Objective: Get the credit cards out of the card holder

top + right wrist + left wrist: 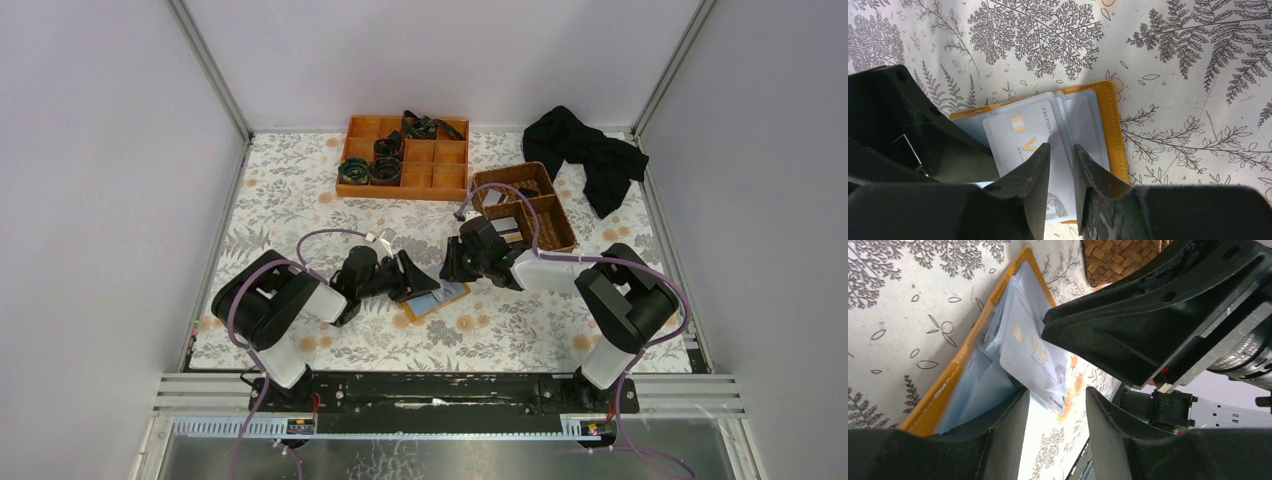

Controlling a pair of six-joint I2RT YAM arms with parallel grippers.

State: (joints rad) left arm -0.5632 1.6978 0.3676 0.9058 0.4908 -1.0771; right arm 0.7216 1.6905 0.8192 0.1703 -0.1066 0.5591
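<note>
Extraction step, I'd say: the card holder (436, 300) lies open on the desk (300, 200), a pale card (1033, 355) poking out of its clear sleeves (1083, 115). Your left tool (1057, 395) is spread around that card's free corner, not gripping yet. Your right tool (1061, 148) sits nearly pressed together on the sleeves; can't tell if it pinches or just pins them. Next you'd close left and slide the card straight out. Further back, the orange tray (400, 193) has dark coiled bits (385, 170) in a few compartments; the wicker basket (565, 225) has pale, card-like things in it.
</note>
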